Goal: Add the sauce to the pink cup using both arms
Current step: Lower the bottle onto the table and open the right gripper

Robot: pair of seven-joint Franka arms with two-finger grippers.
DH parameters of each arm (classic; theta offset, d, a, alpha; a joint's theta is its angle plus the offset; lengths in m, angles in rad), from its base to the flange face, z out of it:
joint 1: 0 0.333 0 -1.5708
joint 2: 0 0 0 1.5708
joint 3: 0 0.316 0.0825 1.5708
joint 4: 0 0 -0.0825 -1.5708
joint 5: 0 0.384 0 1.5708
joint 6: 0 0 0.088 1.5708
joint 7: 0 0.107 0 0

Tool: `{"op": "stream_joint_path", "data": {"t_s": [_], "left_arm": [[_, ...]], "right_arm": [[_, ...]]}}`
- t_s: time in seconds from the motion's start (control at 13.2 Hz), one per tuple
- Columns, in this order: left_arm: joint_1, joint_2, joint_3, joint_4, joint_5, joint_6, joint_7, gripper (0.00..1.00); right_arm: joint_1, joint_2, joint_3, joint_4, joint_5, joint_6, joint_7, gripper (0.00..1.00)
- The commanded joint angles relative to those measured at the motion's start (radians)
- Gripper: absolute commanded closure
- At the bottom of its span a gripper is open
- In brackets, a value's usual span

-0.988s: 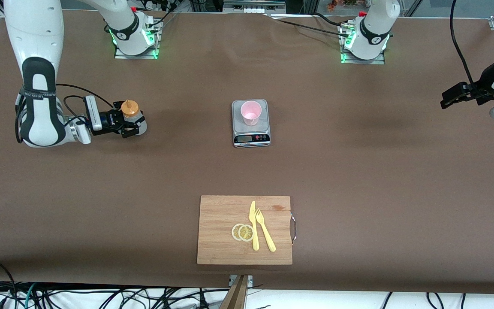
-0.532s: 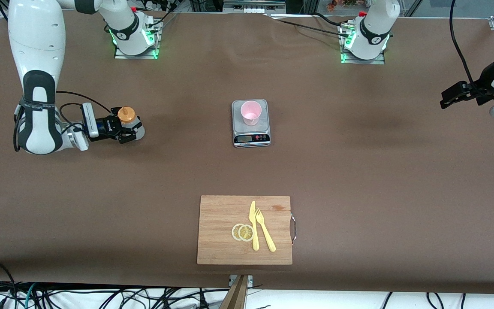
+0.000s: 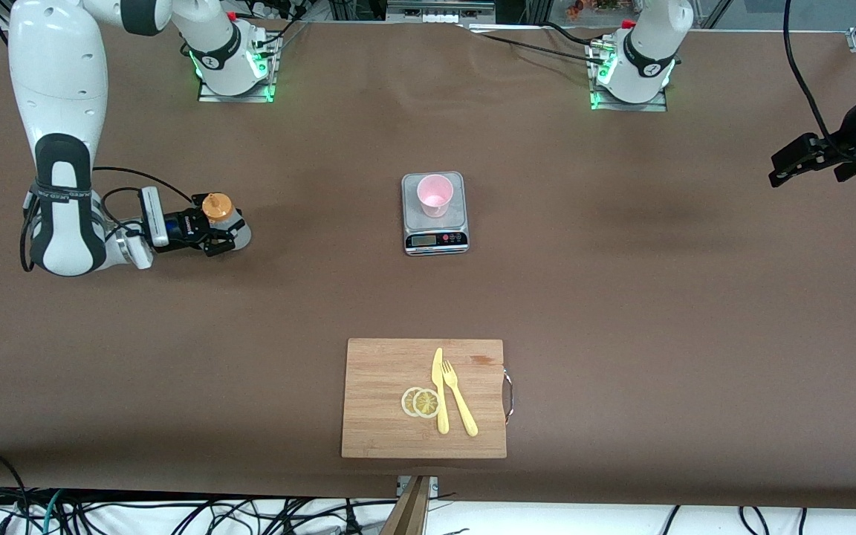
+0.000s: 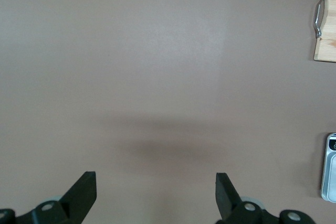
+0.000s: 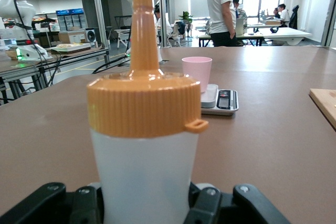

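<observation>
The sauce bottle [image 3: 218, 210], translucent whitish with an orange nozzle cap, stands upright in my right gripper [image 3: 221, 236], low at the table toward the right arm's end. In the right wrist view the bottle [image 5: 144, 171] fills the middle, with the right gripper [image 5: 144, 205] shut on its body. The pink cup [image 3: 435, 195] stands on a small scale [image 3: 435, 239] at mid-table and also shows in the right wrist view [image 5: 197, 74]. My left gripper [image 3: 792, 160] hangs open and empty over the left arm's end of the table; its jaws [image 4: 156, 192] stand wide apart above bare cloth.
A wooden cutting board [image 3: 376, 371] lies nearer the front camera than the scale, with a yellow knife [image 3: 440, 394], a fork [image 3: 460, 405] and lemon slices [image 3: 420, 402] on it. Brown cloth covers the table. The left wrist view shows the board's handle corner [image 4: 321, 14] and the scale's edge [image 4: 329, 166].
My right gripper has moved slightly lower, with the bottle in it. My left gripper has drifted a little outward toward the table's end.
</observation>
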Motion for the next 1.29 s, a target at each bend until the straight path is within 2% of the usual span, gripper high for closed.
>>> {"op": "stream_joint_path", "data": {"t_s": [0.0, 0.23, 0.38, 0.53, 0.91, 1.06, 1.22], "left_arm": [[-0.001, 0.002, 0.001, 0.017, 0.004, -0.017, 0.017, 0.00], [0.003, 0.004, 0.001, 0.016, 0.004, -0.031, 0.020, 0.00], [0.005, 0.005, 0.001, 0.013, 0.002, -0.030, 0.015, 0.00], [0.008, 0.019, 0.002, 0.002, -0.037, -0.030, 0.010, 0.00], [0.011, 0.039, 0.004, -0.018, -0.048, -0.027, 0.009, 0.00], [0.015, 0.038, 0.004, -0.038, -0.051, -0.027, 0.007, 0.00], [0.015, 0.038, 0.004, -0.040, -0.051, -0.027, 0.007, 0.00]], "right_arm": [[-0.131, 0.002, 0.097, 0.003, -0.047, 0.006, -0.136, 1.00], [-0.220, 0.005, 0.146, -0.005, -0.069, 0.008, -0.134, 1.00], [-0.259, 0.005, 0.151, -0.012, -0.073, 0.012, -0.160, 1.00], [-0.314, 0.004, 0.183, -0.026, -0.076, 0.012, -0.177, 1.00], [-0.380, -0.002, 0.184, -0.023, -0.102, 0.023, -0.195, 1.00], [-0.395, -0.014, 0.186, -0.020, -0.087, 0.063, -0.199, 1.00], [-0.401, -0.004, 0.195, -0.019, -0.003, 0.075, -0.199, 1.00]]}}
